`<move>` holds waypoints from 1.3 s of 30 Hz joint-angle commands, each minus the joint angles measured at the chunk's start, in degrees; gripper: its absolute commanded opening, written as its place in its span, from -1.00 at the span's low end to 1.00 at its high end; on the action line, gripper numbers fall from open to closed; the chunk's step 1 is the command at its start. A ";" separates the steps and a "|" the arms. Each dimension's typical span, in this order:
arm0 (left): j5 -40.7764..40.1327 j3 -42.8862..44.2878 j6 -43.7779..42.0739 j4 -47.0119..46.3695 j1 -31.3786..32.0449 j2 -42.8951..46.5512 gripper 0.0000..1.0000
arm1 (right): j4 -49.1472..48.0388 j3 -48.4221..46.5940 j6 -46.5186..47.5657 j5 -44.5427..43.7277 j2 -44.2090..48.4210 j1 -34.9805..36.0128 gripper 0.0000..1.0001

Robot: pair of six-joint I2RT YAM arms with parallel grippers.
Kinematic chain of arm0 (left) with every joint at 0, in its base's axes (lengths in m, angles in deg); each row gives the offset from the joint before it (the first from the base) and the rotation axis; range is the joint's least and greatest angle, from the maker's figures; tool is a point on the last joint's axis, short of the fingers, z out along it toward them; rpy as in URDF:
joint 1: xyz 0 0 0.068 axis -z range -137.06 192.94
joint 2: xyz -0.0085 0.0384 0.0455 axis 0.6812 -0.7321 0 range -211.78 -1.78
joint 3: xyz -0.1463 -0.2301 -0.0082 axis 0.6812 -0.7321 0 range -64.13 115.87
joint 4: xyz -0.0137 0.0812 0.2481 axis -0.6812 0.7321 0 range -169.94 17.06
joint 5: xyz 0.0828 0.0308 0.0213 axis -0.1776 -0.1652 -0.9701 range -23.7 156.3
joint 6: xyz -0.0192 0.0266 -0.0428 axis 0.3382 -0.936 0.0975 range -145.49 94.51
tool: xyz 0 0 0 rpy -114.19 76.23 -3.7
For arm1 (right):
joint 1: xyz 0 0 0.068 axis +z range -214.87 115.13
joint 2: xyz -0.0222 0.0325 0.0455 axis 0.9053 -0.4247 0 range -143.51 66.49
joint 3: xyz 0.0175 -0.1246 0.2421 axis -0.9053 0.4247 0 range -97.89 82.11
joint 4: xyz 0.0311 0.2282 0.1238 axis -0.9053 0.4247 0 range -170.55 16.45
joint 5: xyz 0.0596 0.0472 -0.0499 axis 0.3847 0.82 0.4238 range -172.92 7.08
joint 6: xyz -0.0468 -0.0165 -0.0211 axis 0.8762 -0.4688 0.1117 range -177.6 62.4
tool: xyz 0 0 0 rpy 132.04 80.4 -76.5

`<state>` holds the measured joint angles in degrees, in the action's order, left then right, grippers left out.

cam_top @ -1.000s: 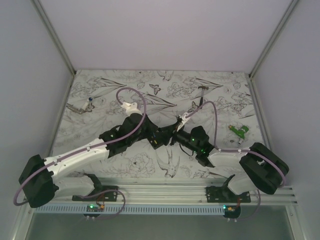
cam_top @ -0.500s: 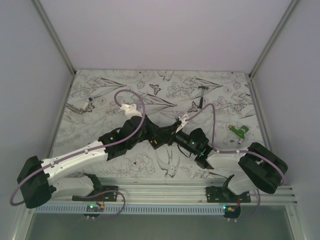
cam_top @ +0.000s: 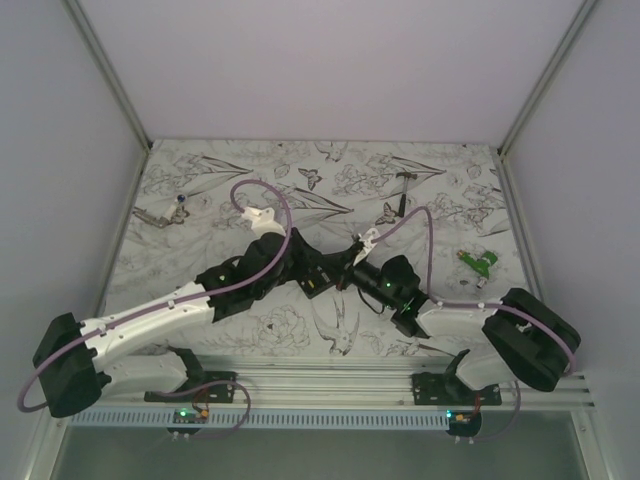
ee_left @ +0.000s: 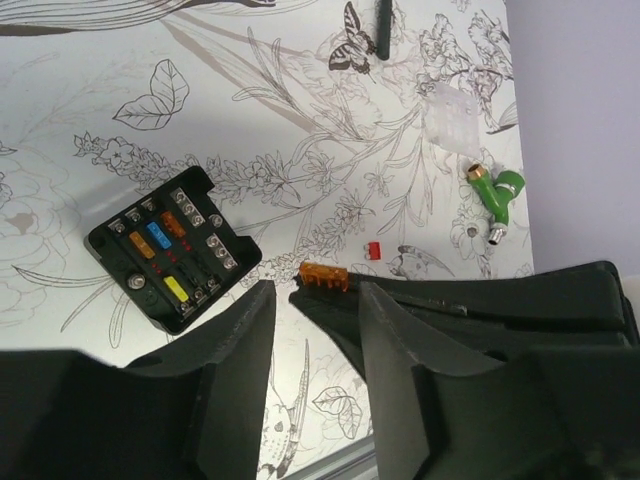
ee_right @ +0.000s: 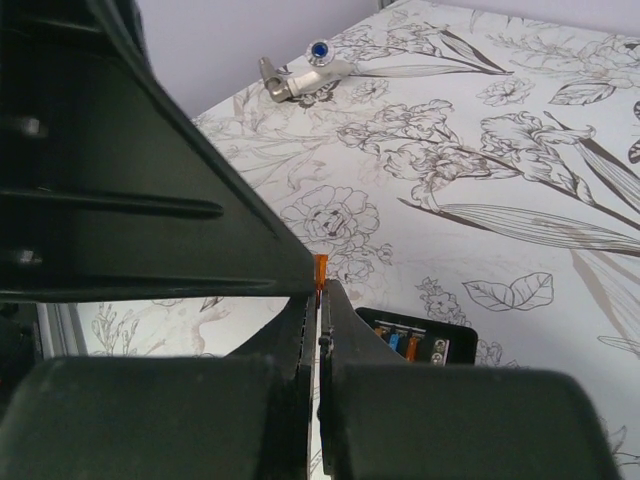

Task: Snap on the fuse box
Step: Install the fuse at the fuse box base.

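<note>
Left wrist view: the fuse box (ee_left: 175, 250) is lying face up around the middle of the desk (ee_left: 90, 90), nearer the near edge than the far one. Just right of it the left gripper (ee_left: 313, 305) is hovering, jaws narrowly parted, holding nothing. Just ahead of those jaws the right gripper (ee_right: 320, 292) is pinching an orange fuse (ee_left: 323, 275) at its tips. A green object (ee_left: 497, 195) is resting toward the right edge.
</note>
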<state>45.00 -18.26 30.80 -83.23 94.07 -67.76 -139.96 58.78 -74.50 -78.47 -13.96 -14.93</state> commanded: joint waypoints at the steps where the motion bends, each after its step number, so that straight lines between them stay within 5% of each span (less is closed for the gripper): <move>1: 1.29 0.34 -6.95 -0.05 0.01 3.43 -0.04 | 3.03 -1.45 0.88 3.92 2.22 -2.81 -1.00; 5: 7.11 0.29 -18.51 0.15 -2.36 7.09 0.08 | 9.48 -2.83 0.03 13.66 4.09 -7.39 -1.00; 10: 24.99 0.36 -32.66 0.27 -9.29 9.98 0.09 | 16.55 -5.19 -0.68 26.55 6.92 -12.79 -1.00; 18: 41.80 2.04 -45.11 0.30 -11.09 8.25 0.04 | 25.75 -10.47 -0.28 43.19 8.82 -16.04 -1.00; 39: 48.68 1.90 -50.21 0.30 -11.15 6.94 -0.43 | 25.94 -13.23 -1.93 53.65 8.42 -16.18 -1.00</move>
<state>90.33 -17.45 -17.26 -82.75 83.32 -60.45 -112.45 47.85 -75.01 -27.26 -5.92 -30.63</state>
